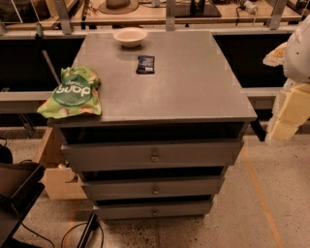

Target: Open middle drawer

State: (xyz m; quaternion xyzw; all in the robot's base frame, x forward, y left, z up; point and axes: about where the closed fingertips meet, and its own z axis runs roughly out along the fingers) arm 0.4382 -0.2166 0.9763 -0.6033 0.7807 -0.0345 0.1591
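Note:
The grey cabinet stands in the middle of the camera view with three drawers stacked in its front. The middle drawer is the wide, shallow second one, with a small round knob at its centre. A dark gap shows above its front. Above it is the taller top drawer with a larger knob. Below it is the lowest drawer. My gripper, cream-coloured under a white arm, hangs at the right edge of the view. It is to the right of the cabinet, well above its top, and touches nothing.
On the cabinet top lie a green snack bag at the front left, a white bowl at the back and a dark packet. A black object and a cardboard box are at the lower left. A workbench runs behind.

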